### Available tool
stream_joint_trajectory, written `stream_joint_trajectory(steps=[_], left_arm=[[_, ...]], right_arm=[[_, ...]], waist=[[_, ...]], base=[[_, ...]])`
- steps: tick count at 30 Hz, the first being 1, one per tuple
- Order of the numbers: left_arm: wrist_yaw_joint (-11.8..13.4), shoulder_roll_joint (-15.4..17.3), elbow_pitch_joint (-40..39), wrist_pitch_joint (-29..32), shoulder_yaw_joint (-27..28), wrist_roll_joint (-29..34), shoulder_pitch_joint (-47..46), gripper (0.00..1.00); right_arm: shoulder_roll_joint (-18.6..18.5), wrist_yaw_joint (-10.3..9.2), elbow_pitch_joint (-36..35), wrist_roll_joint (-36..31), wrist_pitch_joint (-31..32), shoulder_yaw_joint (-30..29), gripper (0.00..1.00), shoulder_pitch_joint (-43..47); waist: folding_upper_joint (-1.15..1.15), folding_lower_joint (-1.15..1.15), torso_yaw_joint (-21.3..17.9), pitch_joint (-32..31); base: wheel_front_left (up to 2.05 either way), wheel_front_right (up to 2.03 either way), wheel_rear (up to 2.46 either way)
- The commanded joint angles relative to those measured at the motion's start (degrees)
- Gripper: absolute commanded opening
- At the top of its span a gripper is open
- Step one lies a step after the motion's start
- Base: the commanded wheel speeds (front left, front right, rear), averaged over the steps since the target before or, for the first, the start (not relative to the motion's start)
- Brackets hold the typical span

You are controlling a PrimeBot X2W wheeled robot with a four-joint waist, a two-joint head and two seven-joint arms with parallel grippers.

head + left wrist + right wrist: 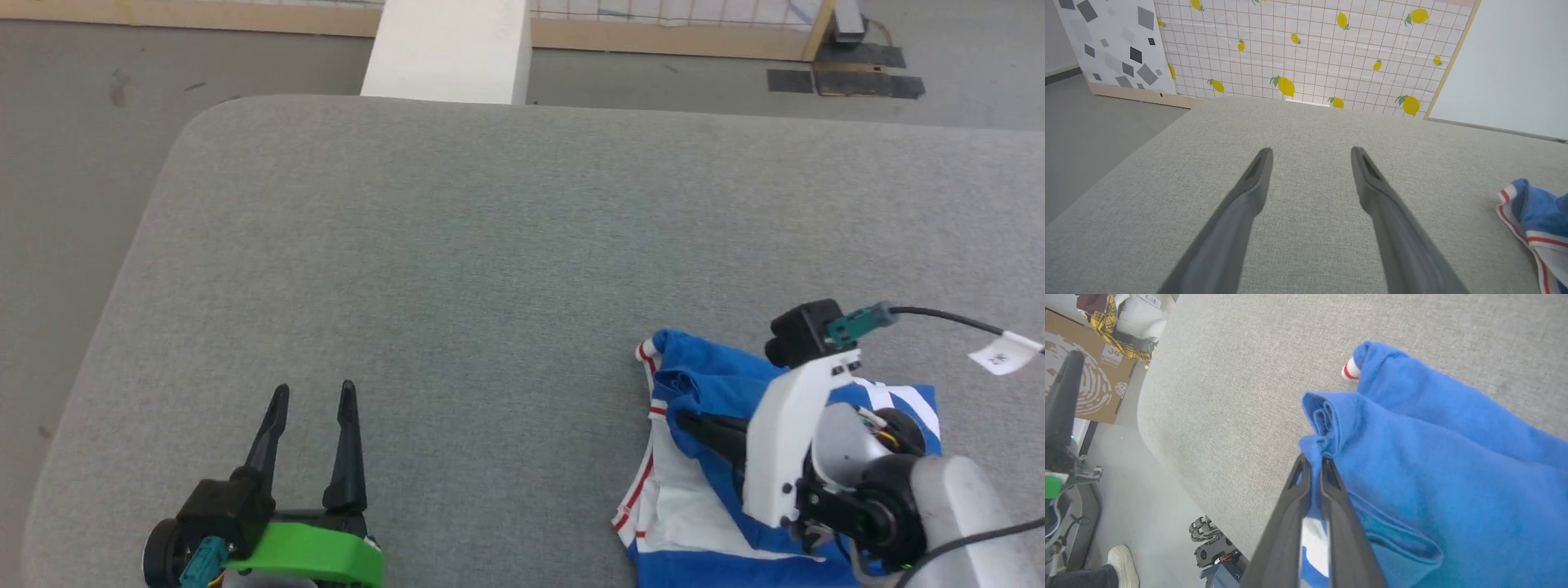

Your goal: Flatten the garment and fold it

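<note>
In the head view the shirt (710, 380) lies bunched on the near right part of the grey pad (490, 245). It shows blue folds, a white panel, and red-and-white trim along its left edge. The right gripper (684, 420) reaches leftward across it with its fingers drawn together and its tip in a blue fold. The left gripper (315, 386) sits at the lower left over bare pad, fingers spread wide with nothing between them, well apart from the shirt. A white block (447, 49) stands on the floor beyond the pad's far edge. In the left wrist view the left gripper (1311, 150) points across the pad (1310, 122) with its two fingers far apart and empty. A corner of the shirt (1535, 212), blue with striped trim, lies at the right edge. A lemon-print panel (1310, 49) stands behind the pad. In the right wrist view the right gripper (1314, 459) is clamped narrow on a gathered blue edge of the shirt (1433, 457), with white cloth showing between the fingers lower down. The rest of the shirt spreads to the right over the pad (1241, 375). On the floor to the left are a cardboard box (1090, 388) and a person's white shoe (1122, 559).
</note>
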Motion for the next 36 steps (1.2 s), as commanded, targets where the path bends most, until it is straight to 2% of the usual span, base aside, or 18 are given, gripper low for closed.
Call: stream_joint_trajectory(steps=[1, 12, 13, 14, 15, 16, 21, 25, 27, 32, 36], left_arm=[[-0.29, -0.34, 0.26, -0.27, -0.19, 0.36, -1.31, 1.00], [-0.04, -0.54, 1.37, -0.27, -1.82, -0.30, -3.29, 1.00], [0.00, -0.55, 1.48, -0.27, -1.91, -0.35, -3.43, 1.00], [0.04, -0.55, 1.61, -0.27, -2.01, -0.42, -3.59, 1.00], [0.08, -0.56, 1.70, -0.27, -2.08, -0.48, -3.70, 1.00], [0.12, -0.56, 1.79, -0.27, -2.12, -0.57, -3.77, 1.00], [0.31, -0.58, 1.96, -0.27, -1.90, -0.74, -3.52, 1.00], [0.42, -0.59, 1.51, -0.27, -1.37, -0.54, -3.01, 1.00], [0.52, -0.59, 0.91, -0.27, -0.88, -0.11, -2.62, 1.00], [0.78, -0.59, -0.39, -0.27, 0.12, 0.47, -1.58, 1.00], [0.71, -0.59, -1.09, -0.27, 0.62, 0.70, -0.91, 1.00]], right_arm=[[0.52, -0.08, 1.82, -0.92, -0.97, 0.10, 0.00, -1.26], [1.29, -0.08, 15.09, -8.61, -3.83, 2.01, 0.00, -4.73], [1.31, -0.08, 15.77, -8.91, -4.01, 2.17, 0.04, -4.96], [1.34, -0.08, 16.52, -9.17, -4.14, 2.32, 0.25, -5.21], [1.37, -0.08, 17.00, -9.30, -4.01, 2.53, 0.59, -5.39], [1.38, -0.08, 17.28, -9.27, -3.73, 2.91, 1.00, -5.63], [0.18, -0.08, 13.21, -5.08, -2.61, 4.26, 1.00, -6.57], [-2.17, -0.08, 5.98, -1.96, -4.30, 1.37, 1.00, -5.89], [-4.25, -0.08, 0.33, -1.74, -8.37, -2.96, 1.00, -4.50], [-8.49, -0.08, -4.74, -6.72, -15.38, -10.26, 1.00, -0.01], [-7.96, -0.08, -4.65, -8.28, -17.25, -16.28, 1.00, 5.11]], waist=[[0.50, 0.00, 0.77, 0.23], [0.50, 0.00, 2.99, 1.48], [0.50, 0.00, 3.04, 1.50], [0.50, 0.00, 3.07, 1.50], [0.50, 0.00, 3.04, 1.45], [0.50, 0.00, 2.96, 1.35], [0.50, 0.00, 1.76, 0.68], [0.50, 0.00, 0.35, 0.32], [0.50, 0.00, -0.91, 0.24], [0.50, 0.00, -3.27, 0.27], [0.50, 0.00, -4.47, 0.67]], base=[[0.00, 0.00, 0.00], [0.00, 0.00, 0.00], [0.00, 0.00, 0.00], [0.00, 0.00, 0.00], [0.00, 0.00, 0.00], [0.00, 0.00, 0.00], [0.00, 0.00, 0.00], [0.00, 0.00, 0.00], [0.00, 0.00, 0.00], [0.00, 0.00, 0.00], [0.00, 0.00, 0.00]])
